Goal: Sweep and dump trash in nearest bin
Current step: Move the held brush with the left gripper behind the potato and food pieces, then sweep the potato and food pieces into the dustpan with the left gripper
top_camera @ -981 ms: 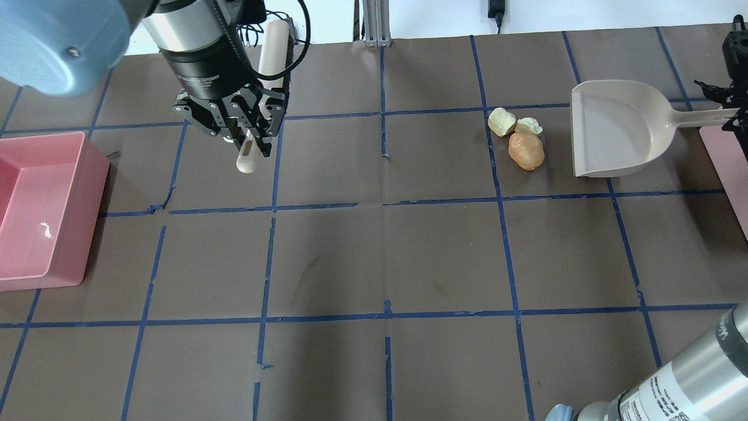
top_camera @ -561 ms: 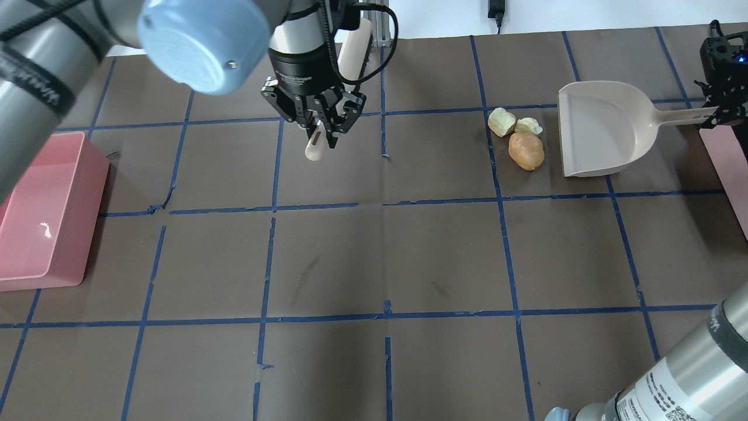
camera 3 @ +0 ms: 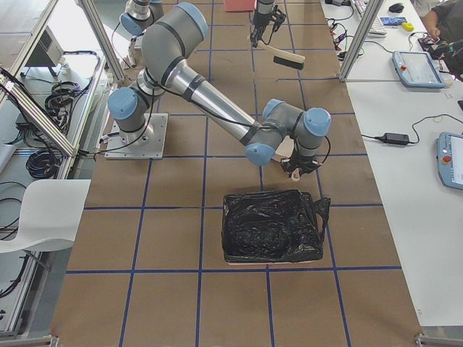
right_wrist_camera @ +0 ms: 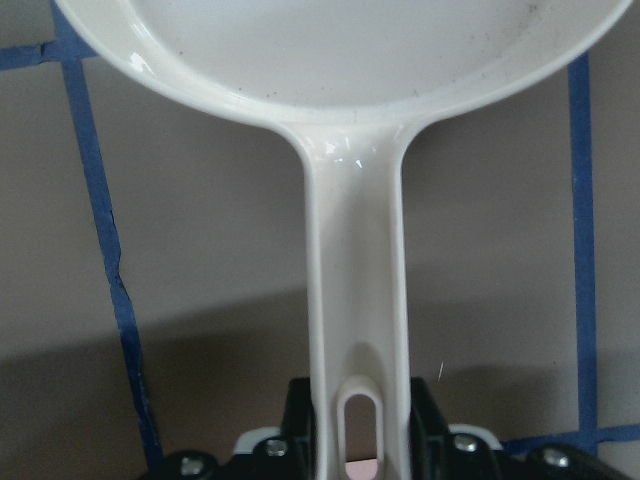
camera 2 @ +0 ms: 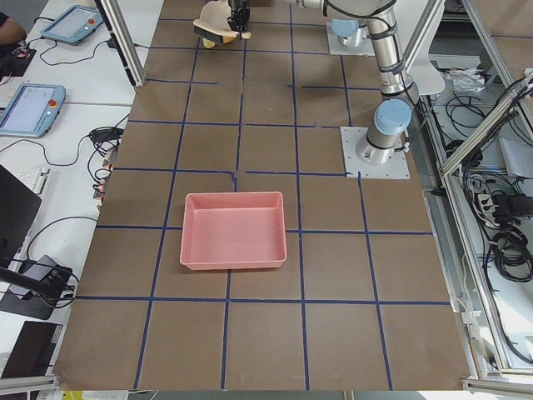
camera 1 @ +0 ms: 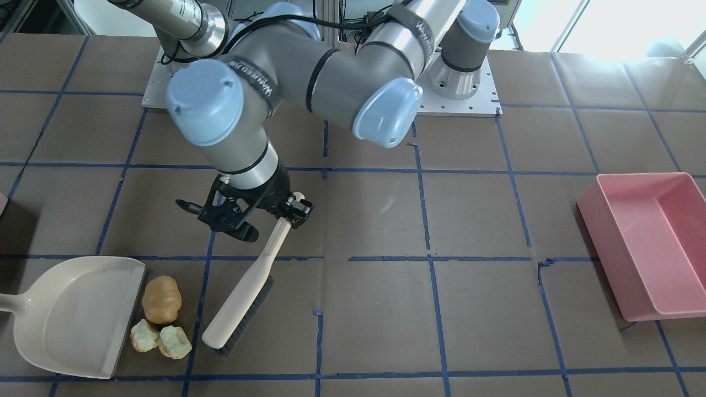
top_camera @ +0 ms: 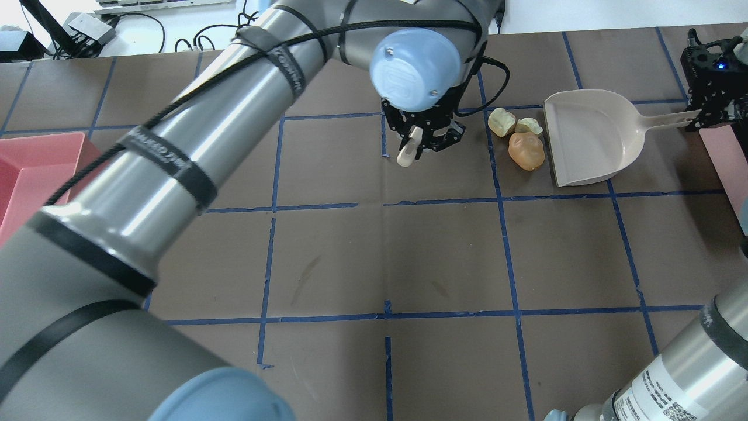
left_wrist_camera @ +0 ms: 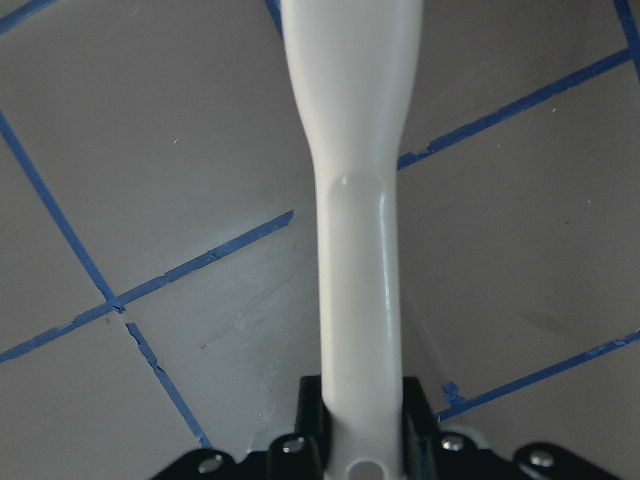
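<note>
A brown, potato-like lump [camera 1: 161, 299] is lying on the brown paper-covered table [camera 1: 386, 309] with its blue tape grid. Two pale yellow, orange-skinned apple-core pieces [camera 1: 145, 335] are sitting side by side right next to it. All three are resting just beside the open lip of a cream plastic dustpan [camera 1: 71, 314], between that lip and the dark-bristled head of a cream-handled brush [camera 1: 248, 286].

The left gripper [camera 1: 289, 212] is clamping the end of the brush handle, and the brush is slanting down towards the trash. I cannot tell whether the bristles are touching the table. The right gripper [top_camera: 710, 114] is pinching the dustpan's handle tightly near its hanging slot. A sliver of pale pink bin [top_camera: 727, 164] is showing right beside that gripper. A large pink rectangular tub [camera 1: 606, 259] is sitting well apart, at the table's other end.
</note>
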Robot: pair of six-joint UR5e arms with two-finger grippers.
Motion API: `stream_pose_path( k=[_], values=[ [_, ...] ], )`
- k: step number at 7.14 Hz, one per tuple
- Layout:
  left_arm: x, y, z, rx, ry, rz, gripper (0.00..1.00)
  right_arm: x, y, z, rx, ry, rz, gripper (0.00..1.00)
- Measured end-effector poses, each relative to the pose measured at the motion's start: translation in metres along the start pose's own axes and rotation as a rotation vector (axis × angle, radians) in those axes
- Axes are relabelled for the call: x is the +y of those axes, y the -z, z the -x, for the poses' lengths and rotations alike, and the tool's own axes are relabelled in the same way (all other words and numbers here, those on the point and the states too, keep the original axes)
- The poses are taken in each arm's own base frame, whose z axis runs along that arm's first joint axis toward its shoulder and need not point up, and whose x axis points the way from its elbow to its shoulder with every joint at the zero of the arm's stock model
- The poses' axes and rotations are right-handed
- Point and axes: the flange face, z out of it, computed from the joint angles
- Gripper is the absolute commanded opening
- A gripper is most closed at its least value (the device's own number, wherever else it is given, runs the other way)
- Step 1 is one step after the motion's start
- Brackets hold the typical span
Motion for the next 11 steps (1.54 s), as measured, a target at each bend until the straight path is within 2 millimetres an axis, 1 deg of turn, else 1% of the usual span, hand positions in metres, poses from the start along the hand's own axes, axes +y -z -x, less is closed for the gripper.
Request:
stream_pose_path(
  k=[1,2,3,4,5,6,7,9,11],
  values=[
    [-0.022,-0.012,-0.029,-0.014,0.098,-0.016,0.0,-0.002,0.0,-0.001,0.001,0.001,-0.001,0.0],
    [-0.032,-0.018,-0.05,-0.01,0.26,-0.028,0.0,-0.004,0.0,-0.002,0.002,0.001,-0.002,0.0],
    [-0.036,-0.022,-0.066,0.036,0.428,-0.025,0.0,-0.008,0.0,-0.003,0.002,0.004,-0.001,0.0],
    [-0.037,-0.027,-0.078,0.099,0.545,-0.005,0.0,-0.012,0.0,-0.004,-0.001,0.008,0.0,0.0],
    [-0.038,-0.038,-0.094,0.131,0.589,0.023,0.0,-0.014,-0.001,-0.004,-0.005,0.01,0.001,0.0],
    [-0.037,-0.058,-0.121,0.134,0.581,0.055,0.0,-0.016,-0.002,-0.004,-0.009,0.007,0.001,0.0],
    [-0.036,-0.075,-0.142,0.127,0.561,0.076,0.0,-0.017,-0.002,-0.004,-0.012,-0.002,0.003,0.0],
    [-0.037,-0.084,-0.156,0.131,0.569,0.08,0.0,-0.018,-0.001,-0.004,-0.013,-0.011,0.007,0.0],
    [-0.044,-0.082,-0.162,0.143,0.65,0.07,0.0,-0.021,0.0,-0.004,-0.013,-0.014,0.009,0.0]
  ],
)
